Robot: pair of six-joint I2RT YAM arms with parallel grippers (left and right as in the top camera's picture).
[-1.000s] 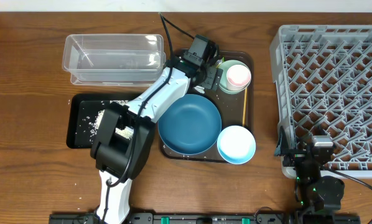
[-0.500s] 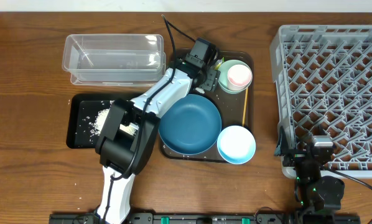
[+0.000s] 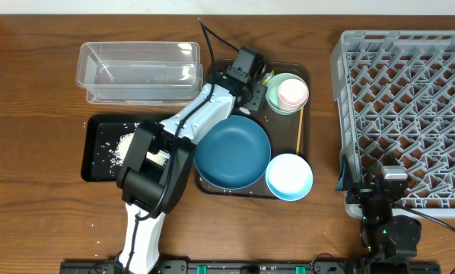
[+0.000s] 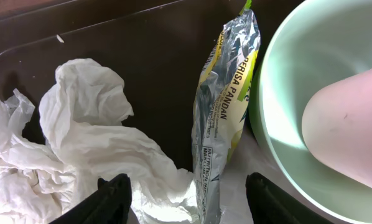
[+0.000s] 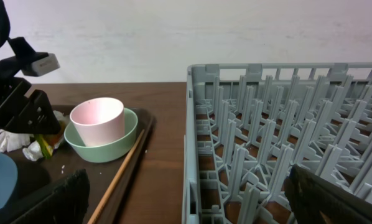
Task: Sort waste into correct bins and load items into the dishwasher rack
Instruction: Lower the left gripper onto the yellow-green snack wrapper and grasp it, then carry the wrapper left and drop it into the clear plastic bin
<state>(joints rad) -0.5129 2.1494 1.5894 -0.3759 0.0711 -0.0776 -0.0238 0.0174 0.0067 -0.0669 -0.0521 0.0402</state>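
Left gripper (image 4: 195, 199) edging nearer mint-green bowl (image 4: 285, 74), fingers (image 4: 114, 198) standing spread around wrapper (image 4: 226, 112) and tissue (image 4: 93, 137), both barely showing overhead, right gripper (image 5: 198, 199) gaping.

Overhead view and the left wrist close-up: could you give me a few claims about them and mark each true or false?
The pink cup sits inside the mint-green bowl. True.
The blue plate is already in the rack. False: it lies on the brown tray.
The left fingers are open, the wrapper showing between them. True.
The rice lies in the clear tub. False: it is in the black tray.
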